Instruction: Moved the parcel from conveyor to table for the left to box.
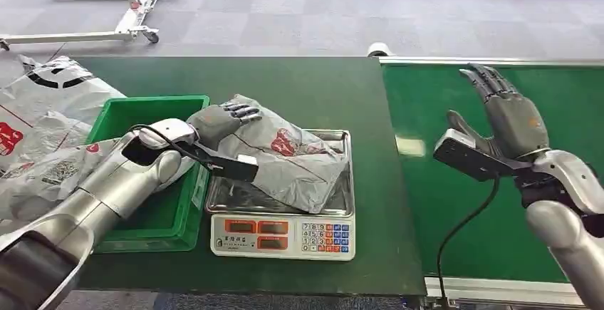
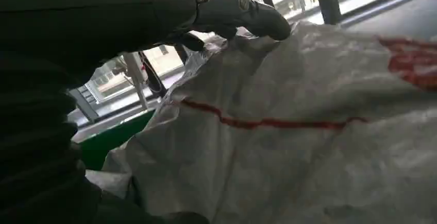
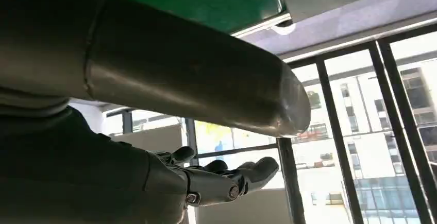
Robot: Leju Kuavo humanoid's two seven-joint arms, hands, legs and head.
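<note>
Parcel [image 1: 288, 160] sits on the scale [image 1: 285, 235] on your table [image 1: 320, 89], and your left hand [image 1: 217, 121] rests on its far-left corner, fingers draped over it. Your right hand [image 1: 509, 114] hovers over the conveyor [image 1: 441, 203], spread and holding nothing.

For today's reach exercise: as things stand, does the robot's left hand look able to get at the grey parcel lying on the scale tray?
Probably yes. The left hand already rests on the far-left part of the grey parcel on the scale tray, and nothing lies between them. The green bin sits beneath the arm, not across its path.
</note>
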